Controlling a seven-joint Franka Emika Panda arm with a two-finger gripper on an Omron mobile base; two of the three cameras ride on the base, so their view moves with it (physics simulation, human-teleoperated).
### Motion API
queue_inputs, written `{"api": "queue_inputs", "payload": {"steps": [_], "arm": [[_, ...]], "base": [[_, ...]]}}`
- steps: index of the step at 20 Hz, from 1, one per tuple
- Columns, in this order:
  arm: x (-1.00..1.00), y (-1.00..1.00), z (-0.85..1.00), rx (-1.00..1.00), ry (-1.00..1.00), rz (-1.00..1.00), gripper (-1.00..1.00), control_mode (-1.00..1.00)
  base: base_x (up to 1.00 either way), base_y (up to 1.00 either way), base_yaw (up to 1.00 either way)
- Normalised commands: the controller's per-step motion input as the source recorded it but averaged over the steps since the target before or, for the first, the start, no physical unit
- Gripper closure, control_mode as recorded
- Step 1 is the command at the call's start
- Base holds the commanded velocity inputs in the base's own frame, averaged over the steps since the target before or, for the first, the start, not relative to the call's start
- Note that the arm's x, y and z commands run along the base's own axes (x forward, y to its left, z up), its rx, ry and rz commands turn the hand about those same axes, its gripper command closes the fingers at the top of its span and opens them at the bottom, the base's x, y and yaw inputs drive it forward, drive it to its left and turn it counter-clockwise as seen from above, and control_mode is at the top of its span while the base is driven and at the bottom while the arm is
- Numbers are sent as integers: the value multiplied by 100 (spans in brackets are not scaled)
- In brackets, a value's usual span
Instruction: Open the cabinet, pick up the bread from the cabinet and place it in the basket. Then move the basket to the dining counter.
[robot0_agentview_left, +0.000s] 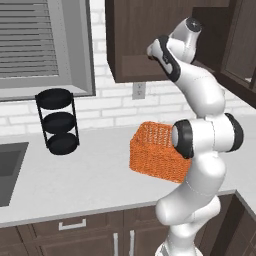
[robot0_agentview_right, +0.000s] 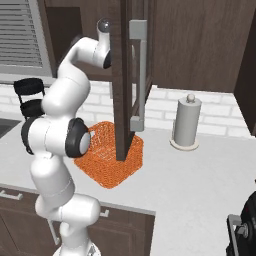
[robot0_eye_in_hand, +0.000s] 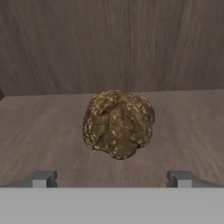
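White worktop (robot0_agentview_left: 85, 185) carrying the orange basket (robot0_agentview_left: 152, 152) near its centre — the black three-tier rack (robot0_agentview_left: 58, 121) at ten o'clock of it, the paper-towel roll (robot0_agentview_right: 186, 122) at three o'clock. Cabinet shelf (robot0_eye_in_hand: 48, 135) — the bread (robot0_eye_in_hand: 118, 124) rests directly on its wooden floor.

- Hidden behind the arm's elbow in the left base view: right end of the basket (robot0_agentview_left: 152, 152).
- Cut by the left edge: sink (robot0_agentview_left: 9, 170).
- Cut at the lower right corner of the right base view: dark object (robot0_agentview_right: 243, 227), unidentifiable.
- Only 2 fingertips (robot0_eye_in_hand: 40, 178) showing above the bottom band.
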Motion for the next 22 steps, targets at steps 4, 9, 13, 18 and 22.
{"api": "queue_inputs", "payload": {"steps": [4,9,13,18,22], "arm": [[33,0,0,0,0,0,-100,-100],[34,0,0,0,0,0,-100,-100],[31,0,0,0,0,0,-100,-100],[25,0,-6,0,0,1,-100,-100],[18,0,-16,0,0,2,-100,-100]], "base": [[0,0,0],[0,0,0],[0,0,0],[0,0,0],[0,0,0]]}}
